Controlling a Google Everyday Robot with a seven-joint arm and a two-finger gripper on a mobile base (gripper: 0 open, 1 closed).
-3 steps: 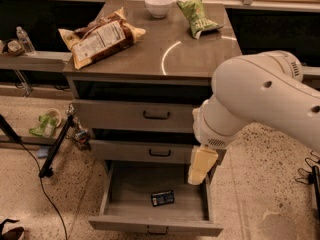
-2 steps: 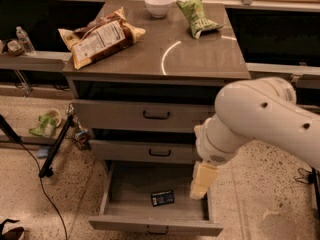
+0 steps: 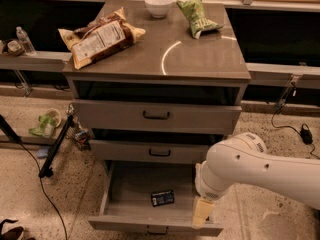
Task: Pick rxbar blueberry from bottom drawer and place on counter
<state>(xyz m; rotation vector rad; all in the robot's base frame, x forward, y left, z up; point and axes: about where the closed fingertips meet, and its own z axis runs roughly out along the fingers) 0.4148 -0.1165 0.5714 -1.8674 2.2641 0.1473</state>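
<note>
The rxbar blueberry point(image 3: 162, 198), a small dark blue bar, lies flat on the floor of the open bottom drawer point(image 3: 116, 223), right of its middle. My gripper point(image 3: 202, 213) hangs from the white arm point(image 3: 255, 171) at the drawer's right front corner. It is to the right of the bar, a little nearer the camera, and apart from it. The counter point(image 3: 170, 54) is the glossy grey-brown top of the cabinet, well above the gripper.
On the counter lie a large brown-and-white chip bag point(image 3: 100, 36), a white bowl point(image 3: 159, 5) and a green snack bag point(image 3: 199, 16). The two upper drawers point(image 3: 156, 115) are closed. A black pole point(image 3: 55, 146) leans at the left; a cable point(image 3: 295, 129) lies on the right floor.
The arm has moved down and towards the drawer's front, bringing my gripper lower beside the drawer's right edge. The bar has not moved.
</note>
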